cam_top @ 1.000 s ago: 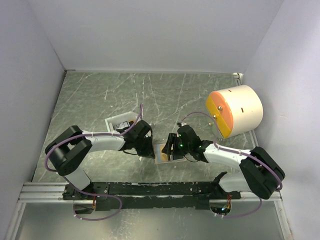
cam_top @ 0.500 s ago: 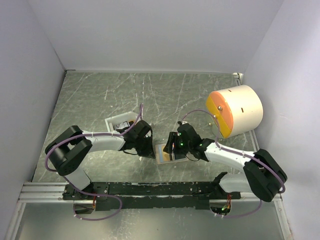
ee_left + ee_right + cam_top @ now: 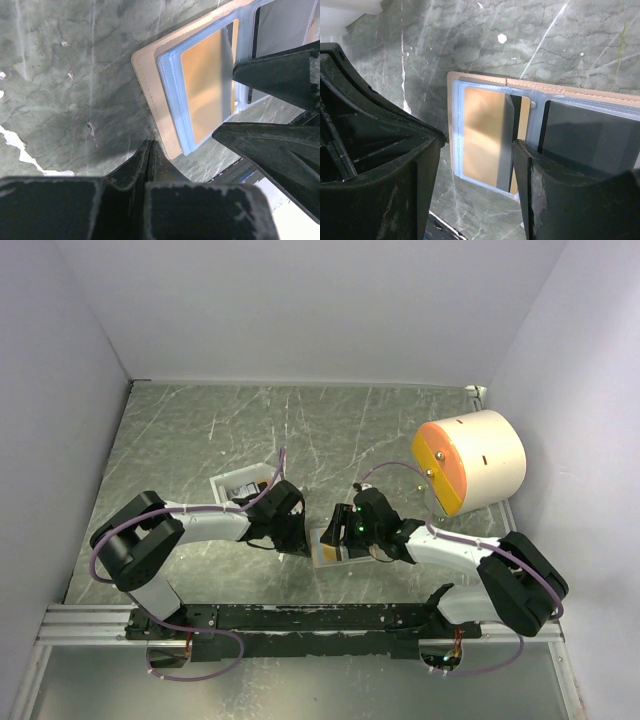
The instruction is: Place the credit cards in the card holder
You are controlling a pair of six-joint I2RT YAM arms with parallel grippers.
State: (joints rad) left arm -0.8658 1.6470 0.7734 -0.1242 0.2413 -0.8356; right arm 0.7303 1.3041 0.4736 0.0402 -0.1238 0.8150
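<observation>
The tan card holder (image 3: pixel 322 552) lies open on the table between my arms, its clear plastic sleeves up. In the left wrist view its tan border (image 3: pixel 150 75) frames an orange-gold card (image 3: pixel 207 85) that sits in a sleeve. A dark card (image 3: pixel 585 137) sits in the neighbouring sleeve. My left gripper (image 3: pixel 150 146) is shut, its tips on the table at the holder's edge. My right gripper (image 3: pixel 475 190) is open, low over the holder, its fingers either side of the gold card (image 3: pixel 482 135). It holds nothing.
A white tray (image 3: pixel 228 483) with more cards stands behind the left gripper. A big white cylinder with an orange face (image 3: pixel 470 462) stands at the right. Grey walls close in the marbled table on three sides.
My right gripper has shifted a little to the left over the holder. The left arm has not moved.
</observation>
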